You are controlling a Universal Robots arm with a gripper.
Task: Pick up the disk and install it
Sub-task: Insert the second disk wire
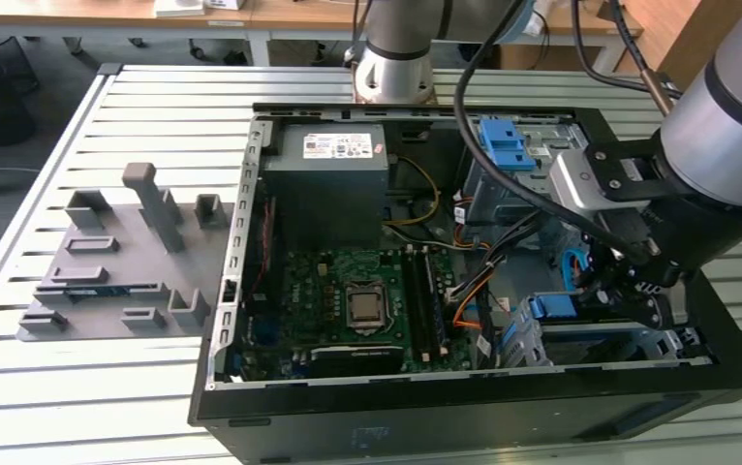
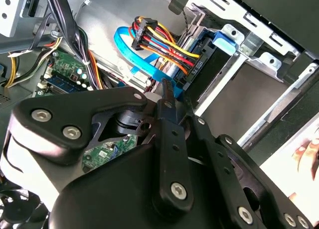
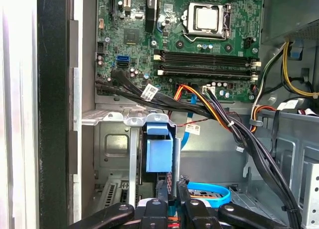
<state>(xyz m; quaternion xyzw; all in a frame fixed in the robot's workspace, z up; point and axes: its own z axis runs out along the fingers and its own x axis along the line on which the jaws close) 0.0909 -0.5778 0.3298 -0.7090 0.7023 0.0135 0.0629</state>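
Exterior view: disk (image 1: 563, 308) sits in the case's (image 1: 345, 407) drive bay; fingers (image 1: 642, 291) together above it.

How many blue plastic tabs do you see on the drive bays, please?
2: the upper blue tab on the far drive cage, the lower blue tab on the near bay. Others may be hidden.

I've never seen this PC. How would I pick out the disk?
Find the open computer case on the slatted table. In its corner at the exterior view's lower right, next to the gripper, the disk stands edge-on in a metal cage. Its blue carrier frame sets it apart from bare grey metal.
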